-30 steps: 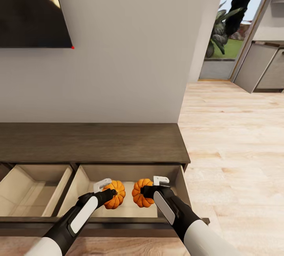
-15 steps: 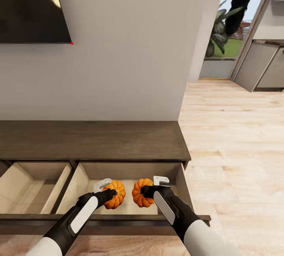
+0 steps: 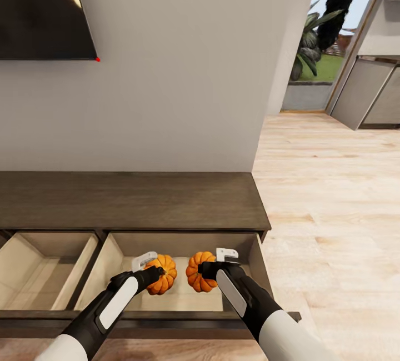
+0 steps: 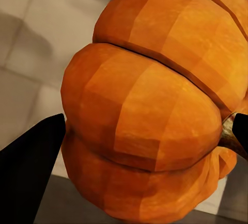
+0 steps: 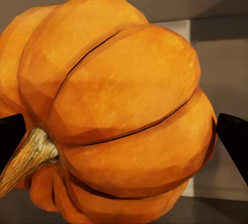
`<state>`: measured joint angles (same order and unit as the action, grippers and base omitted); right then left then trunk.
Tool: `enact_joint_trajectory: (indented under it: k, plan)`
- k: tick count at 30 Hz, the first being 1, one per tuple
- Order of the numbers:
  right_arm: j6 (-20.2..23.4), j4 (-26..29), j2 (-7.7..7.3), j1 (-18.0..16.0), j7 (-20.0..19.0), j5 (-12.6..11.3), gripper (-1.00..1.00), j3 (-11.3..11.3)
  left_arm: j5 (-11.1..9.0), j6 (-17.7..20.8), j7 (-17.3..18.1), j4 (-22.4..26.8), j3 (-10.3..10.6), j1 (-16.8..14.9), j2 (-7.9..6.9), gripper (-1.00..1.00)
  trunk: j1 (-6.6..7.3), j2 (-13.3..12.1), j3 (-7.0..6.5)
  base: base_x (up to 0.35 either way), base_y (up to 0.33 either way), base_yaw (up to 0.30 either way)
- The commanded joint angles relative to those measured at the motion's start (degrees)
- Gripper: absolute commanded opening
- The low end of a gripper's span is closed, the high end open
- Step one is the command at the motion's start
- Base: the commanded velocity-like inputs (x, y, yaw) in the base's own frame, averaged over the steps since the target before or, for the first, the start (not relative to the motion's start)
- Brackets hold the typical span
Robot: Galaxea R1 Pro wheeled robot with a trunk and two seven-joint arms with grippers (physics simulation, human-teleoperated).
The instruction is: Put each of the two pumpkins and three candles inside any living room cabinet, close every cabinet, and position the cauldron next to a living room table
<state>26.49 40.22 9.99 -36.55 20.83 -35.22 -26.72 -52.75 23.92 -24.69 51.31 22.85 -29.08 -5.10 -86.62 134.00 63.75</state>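
Two bright-orange ribbed pumpkins hang side by side over the pale inside of the right-hand open drawer (image 3: 244, 272) of the long dark-brown cabinet (image 3: 133, 200). My left gripper (image 3: 154, 274) is shut on the left pumpkin (image 3: 166, 275). In the left wrist view that pumpkin (image 4: 150, 105) sits between the black fingers (image 4: 28, 157). My right gripper (image 3: 206, 270) is shut on the right pumpkin (image 3: 195, 275). The right wrist view shows this pumpkin (image 5: 119, 110) with its tan stem, a fingertip (image 5: 235, 141) on each side. Candles, cauldron and table are out of view.
A second drawer (image 3: 44, 266) stands open to the left, with nothing in its visible part. A dark screen (image 3: 39, 11) hangs on the grey wall above the cabinet. Pale wood floor (image 3: 333, 211) stretches to the right toward a doorway with plants outside.
The whole picture has shifted a little, so the camera moved. Both grippers and their pumpkins keep the same pose over the right drawer.
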Motion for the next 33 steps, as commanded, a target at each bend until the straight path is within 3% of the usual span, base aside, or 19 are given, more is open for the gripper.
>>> enact_joint_trajectory:
  k: [1, 12, 13, 16, 17, 25, 31, 33]
  plan:
    - [0.0, 0.0, 0.01, 0.0, 0.0, 0.0, -1.0, 0.0, 0.0, 0.0, 0.0, 0.0, 0.0, 0.0, 0.0, -1.0, -0.22, 0.4, 0.18, 0.001, 0.0, 0.0]
    - [0.0, 0.0, 0.01, 0.0, 0.0, -0.1, -1.0, 0.0, 0.0, 0.4, 0.0, 0.0, 0.0, 0.0, 0.0, -1.0, -2.2, 4.0, 1.8, 0.0, 0.0, 0.0]
    - [0.0, 0.0, 0.01, 0.0, 0.0, -0.1, 1.0, 0.0, 0.0, 0.4, 0.0, 0.0, 0.0, 0.0, 0.0, -1.0, -2.2, 4.0, 1.8, 0.0, 0.0, 0.0]
    - [0.0, 0.0, 0.01, 0.0, 0.0, -0.1, 1.0, 0.0, 0.0, 0.4, 0.0, 0.2, 0.0, 0.0, 0.0, -1.0, -2.2, 4.0, 1.8, 0.0, 0.0, 0.0]
    - [0.0, 0.0, 0.01, 0.0, 0.0, -0.1, 1.0, 0.0, 0.0, 0.4, 0.0, 0.2, 0.0, 0.0, 0.0, 1.0, -2.2, 4.0, 1.8, 0.0, 0.0, 0.0]
    - [0.0, 0.0, 0.01, 0.0, 0.0, -0.1, 1.0, 0.1, -0.1, 0.6, 0.0, 0.4, -0.2, 0.0, -0.06, 1.0, -2.2, 4.0, 1.8, 0.0, 0.0, 0.0]
    - [0.0, 0.0, 0.01, 0.0, 0.0, -0.1, 1.0, 0.2, -0.2, 2.7, 0.0, 0.5, -1.0, -0.1, 0.11, 1.0, -0.88, 1.6, 0.72, 0.0, 0.0, 0.0]
    - [0.1, 0.0, 0.01, 0.0, 0.0, 0.0, 1.0, 0.2, -0.1, 3.7, 0.0, 0.5, -2.3, -0.2, 0.08, 1.0, -0.44, 0.8, 0.36, 0.0, 0.0, 0.0]
